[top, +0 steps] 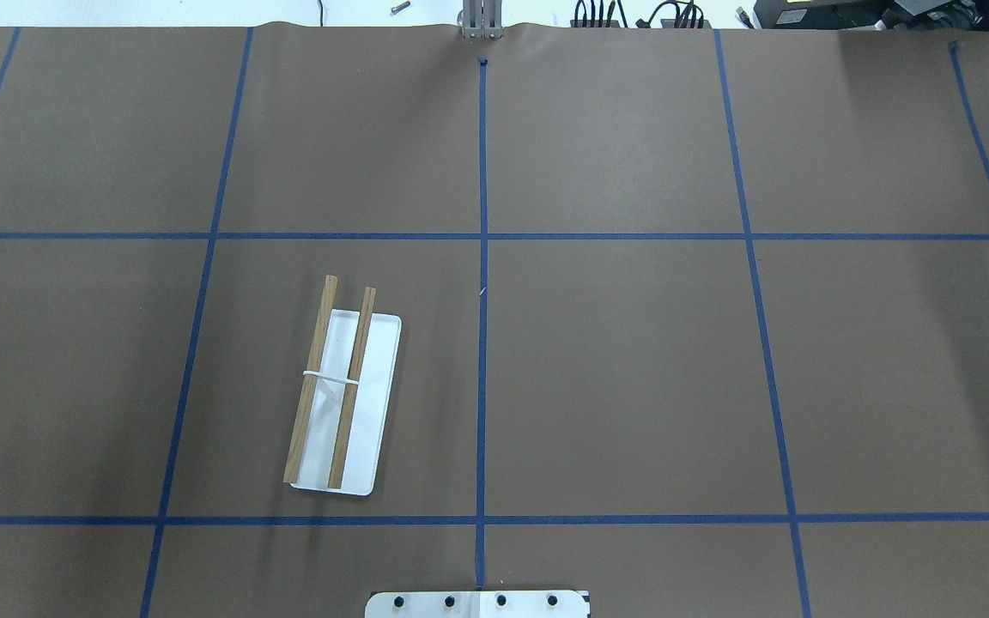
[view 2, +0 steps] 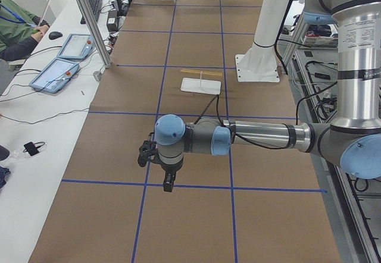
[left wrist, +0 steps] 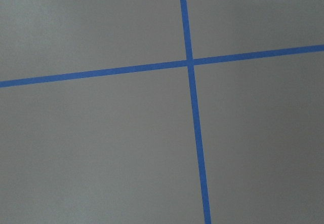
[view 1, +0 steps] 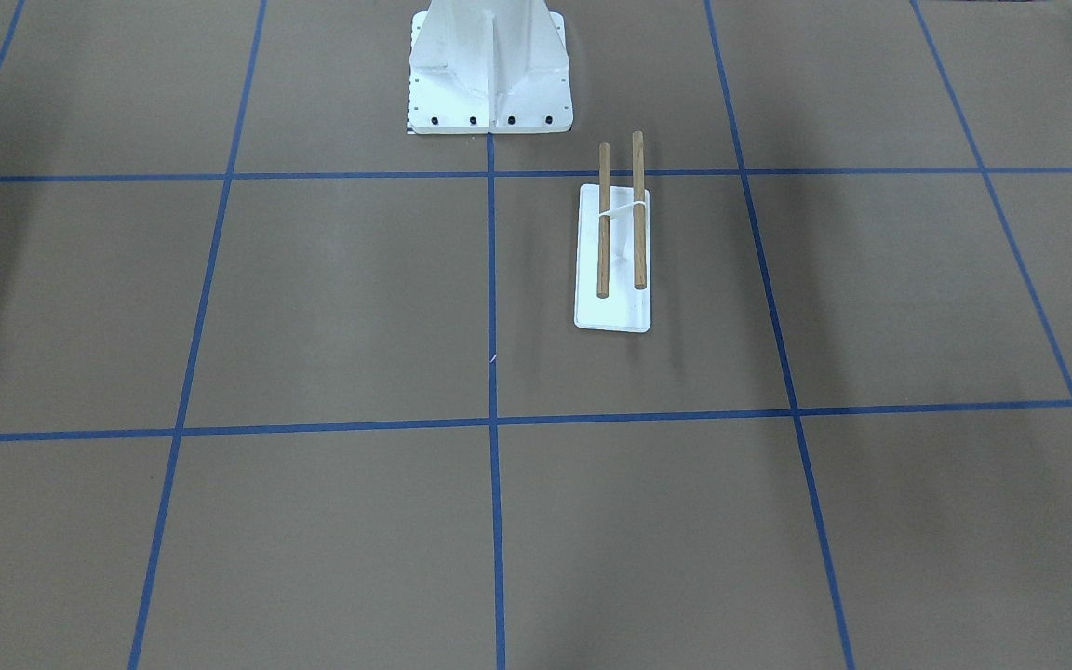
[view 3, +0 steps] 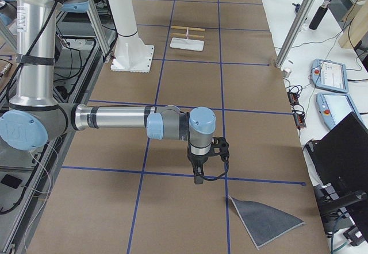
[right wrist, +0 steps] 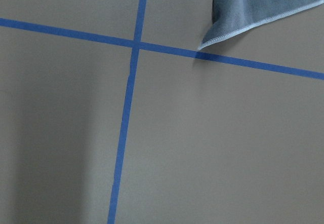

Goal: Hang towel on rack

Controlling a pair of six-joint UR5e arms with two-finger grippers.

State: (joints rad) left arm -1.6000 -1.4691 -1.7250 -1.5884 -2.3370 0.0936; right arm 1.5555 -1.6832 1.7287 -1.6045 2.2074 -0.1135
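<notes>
**Rack** (view 1: 618, 244). A flat white base (view 1: 612, 314) with two parallel brown dowels (view 1: 604, 223) joined by a white crosspiece (view 1: 621, 212). It stood on the bench (view 1: 313, 307) just right of centre in the front-facing view, below and right of the white bolted pedestal (view 1: 489, 74). In the overhead view it stood lower left of centre. Both dowels were bare.

**Towel** (view 3: 267, 222). A dark grey cloth with a lighter stitched edge. It lay flat on the bench at the lower right of the exterior right view, well apart from the rack near the top of that view. One corner showed at the upper right of the right wrist view, its tip at a blue tape line (right wrist: 253, 64).

**Right claw** (view 3: 198, 179). It hung pointing down above the bench, near the towel's nearest corner but apart from it, with no cloth in it. It was fully open.

**Left claw** (view 2: 168, 185). It hung pointing down at the lower centre-left of the exterior left view, with no cloth in it. It was fully open.

**Progress.** By appearance nothing was done. Grasping the towel, carrying it to the rack and draping it over the dowels all remained.
</notes>
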